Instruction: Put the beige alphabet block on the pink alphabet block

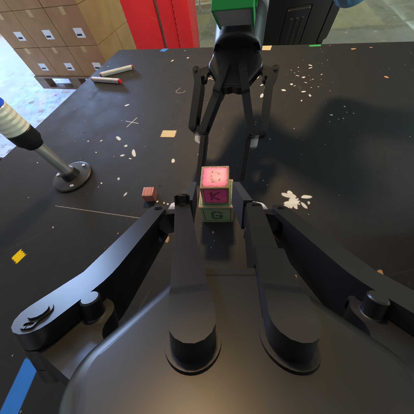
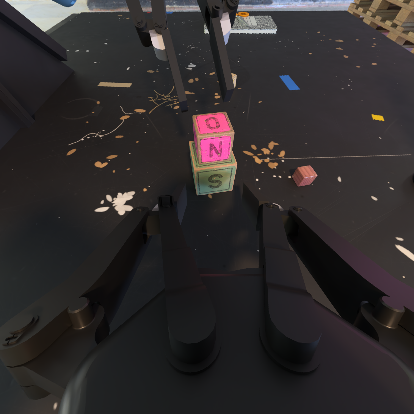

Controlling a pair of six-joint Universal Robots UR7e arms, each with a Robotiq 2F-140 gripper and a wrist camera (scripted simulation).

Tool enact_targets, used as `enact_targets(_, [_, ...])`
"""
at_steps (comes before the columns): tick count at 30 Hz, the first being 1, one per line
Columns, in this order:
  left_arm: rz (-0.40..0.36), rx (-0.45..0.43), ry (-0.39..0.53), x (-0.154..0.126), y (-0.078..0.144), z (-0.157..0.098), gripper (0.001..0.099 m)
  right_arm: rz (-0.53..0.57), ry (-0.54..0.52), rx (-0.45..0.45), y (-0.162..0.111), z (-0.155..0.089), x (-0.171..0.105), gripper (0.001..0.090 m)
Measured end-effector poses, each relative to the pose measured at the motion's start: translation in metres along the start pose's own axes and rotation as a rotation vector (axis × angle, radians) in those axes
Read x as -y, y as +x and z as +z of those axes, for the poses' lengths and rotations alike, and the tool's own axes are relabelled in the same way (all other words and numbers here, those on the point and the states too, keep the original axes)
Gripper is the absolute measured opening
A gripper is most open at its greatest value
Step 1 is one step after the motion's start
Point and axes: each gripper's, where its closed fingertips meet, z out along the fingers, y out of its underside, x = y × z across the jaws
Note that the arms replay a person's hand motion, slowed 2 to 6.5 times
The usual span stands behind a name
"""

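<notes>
A pink alphabet block (image 1: pixel 214 179) sits on top of a green alphabet block (image 1: pixel 216 214) on the black table (image 1: pixel 112 224). The stack also shows in the right wrist view, pink (image 2: pixel 212 136) on green (image 2: pixel 214 179). My left gripper (image 1: pixel 215 187) is open and empty, with a finger on each side of the stack. My right gripper (image 2: pixel 214 188) is open and empty, just short of the stack on the opposite side. The beige block is not clearly in view. A pale beige corner (image 2: pixel 234 79) peeks from behind a finger of the left gripper (image 2: pixel 205 103).
A small reddish-brown cube (image 1: pixel 149 194) (image 2: pixel 304 175) lies beside the stack. A metal post on a round base (image 1: pixel 71 177) stands to the left. Two white sticks (image 1: pixel 112 75) lie farther back. A grey pad with scissors (image 2: pixel 251 24) is at the table's far edge. Cardboard boxes (image 1: pixel 51 38) and pallets (image 2: pixel 385 20) stand beyond.
</notes>
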Motion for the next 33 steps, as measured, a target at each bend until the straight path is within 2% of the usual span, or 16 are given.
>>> enact_targets(14, [-0.065,0.009,-0.046,0.005,-0.003,0.03,0.0424,-0.01,-0.002,0.004,-0.002,-0.001,-0.001,0.0661])
enact_targets(18, [-0.097,-0.003,-0.075,-0.001,-0.003,0.039,0.0426,-0.008,0.001,0.004,-0.002,-0.001,-0.001,0.0658])
enact_targets(23, [-0.145,-0.057,-0.101,-0.008,0.003,0.049,0.0556,-0.01,-0.002,0.005,-0.002,-0.001,-0.001,0.0657])
enact_targets(26, [-0.15,-0.034,-0.105,-0.009,0.0,0.049,0.0645,-0.011,-0.001,0.006,-0.002,-0.001,-0.001,0.0658])
enact_targets(29, [-0.137,0.004,-0.099,-0.008,-0.004,0.045,0.0784,-0.009,0.001,0.007,-0.002,-0.001,-0.001,0.0661])
enact_targets(33, [-0.136,0.012,-0.072,-0.006,-0.001,0.031,0.0837,-0.007,0.001,0.008,-0.002,-0.001,-0.001,0.0661])
